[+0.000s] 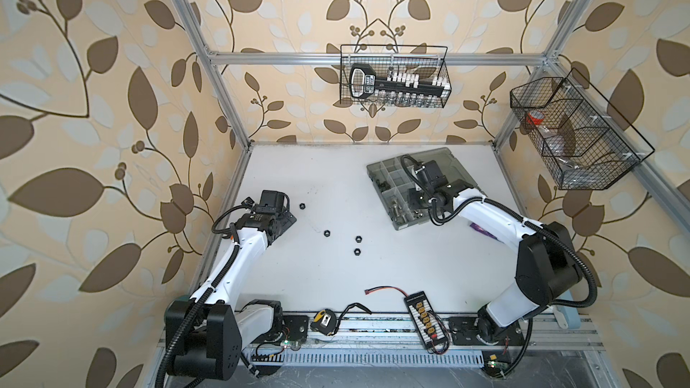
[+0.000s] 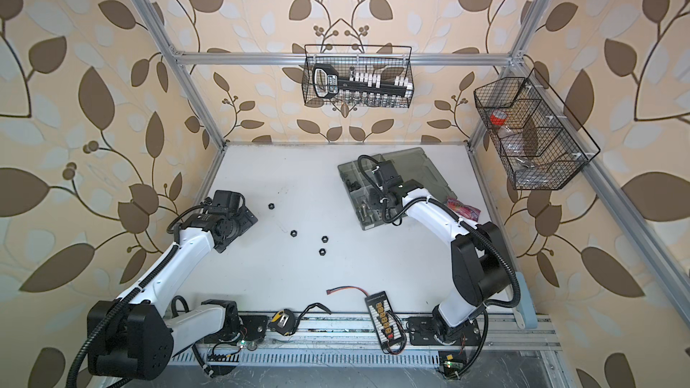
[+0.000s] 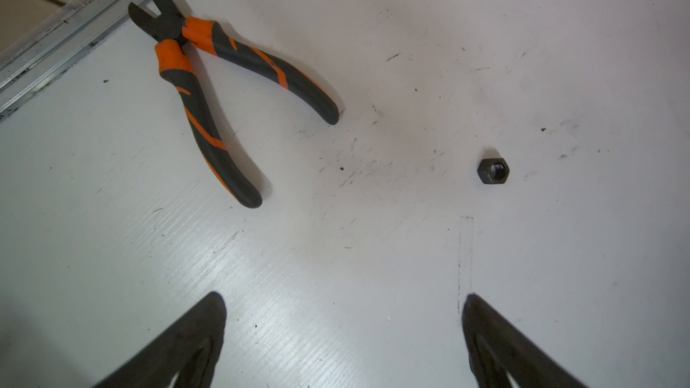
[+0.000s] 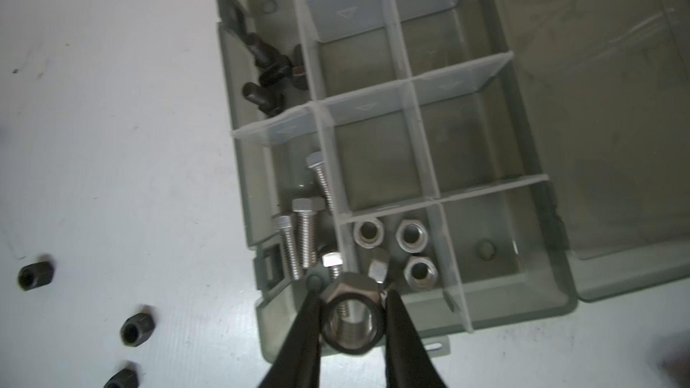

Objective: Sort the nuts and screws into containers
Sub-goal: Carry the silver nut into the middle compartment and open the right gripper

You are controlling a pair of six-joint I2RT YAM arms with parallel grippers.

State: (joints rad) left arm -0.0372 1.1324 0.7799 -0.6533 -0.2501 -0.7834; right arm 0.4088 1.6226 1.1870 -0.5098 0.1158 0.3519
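In both top views the right arm's wrist (image 1: 433, 173) covers the middle of the organizer case (image 1: 386, 171). The right gripper (image 4: 351, 291) and the silver nut (image 4: 353, 317) it pinches do not show there, and much of the case's inside is hidden. The left gripper (image 3: 342, 298) cannot be told apart from its dark wrist (image 1: 267, 214), which also hides the cutting pliers (image 3: 209, 98). A pink packet (image 2: 463, 207) is half hidden behind the right arm.

In the wrist views both grippers' fingers run off the picture's edge, as do one black nut (image 4: 121, 378) and the case's lid (image 4: 597, 106). The black screws (image 4: 269, 72) clump darkly, so their count cannot be told. The clear things in the side wire basket (image 1: 582, 177) are too small to name.
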